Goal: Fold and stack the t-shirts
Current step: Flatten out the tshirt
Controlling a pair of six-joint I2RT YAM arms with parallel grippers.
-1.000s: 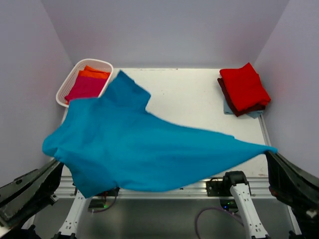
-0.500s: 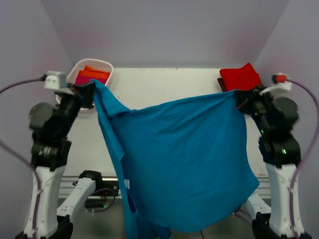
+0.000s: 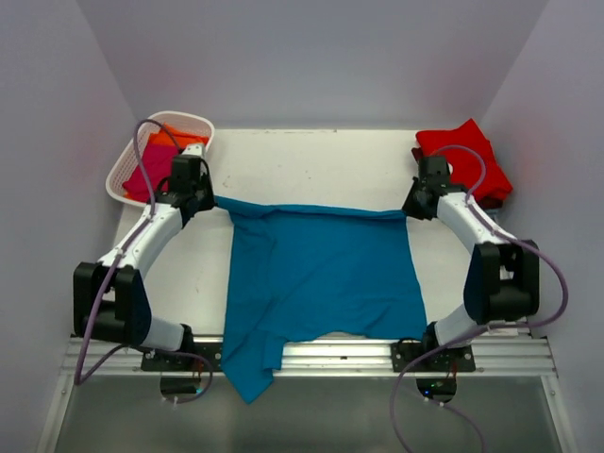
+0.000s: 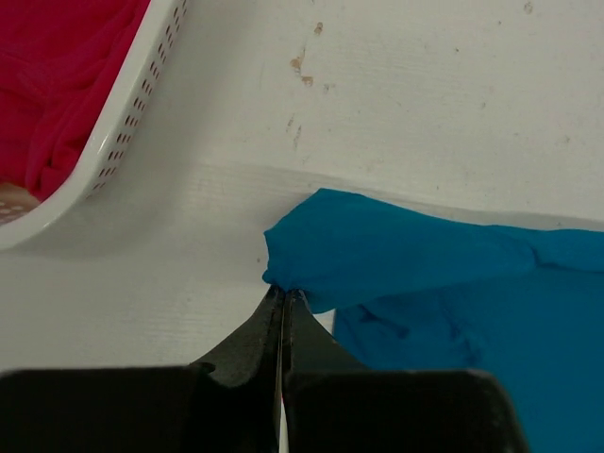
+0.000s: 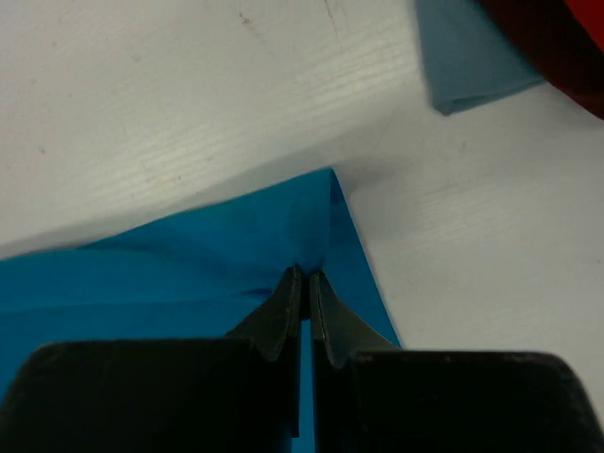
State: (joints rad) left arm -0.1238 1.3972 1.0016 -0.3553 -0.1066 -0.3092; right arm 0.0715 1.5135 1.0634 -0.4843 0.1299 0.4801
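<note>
White table, pale walls. Overhead view: the teal shirt lies spread mid-table, its near part hanging over the front edge. Folded red shirts sit far right, the basket far left.

Left wrist view: my left gripper is pinched closed on one far corner, near the basket.

Right wrist view: my right gripper is clamped on the other corner, near a light blue shirt.

My judgement is to keep that far edge taut and release only once the cloth lies smooth.

fingers pinch teal t-shirt corner | basket left
</note>
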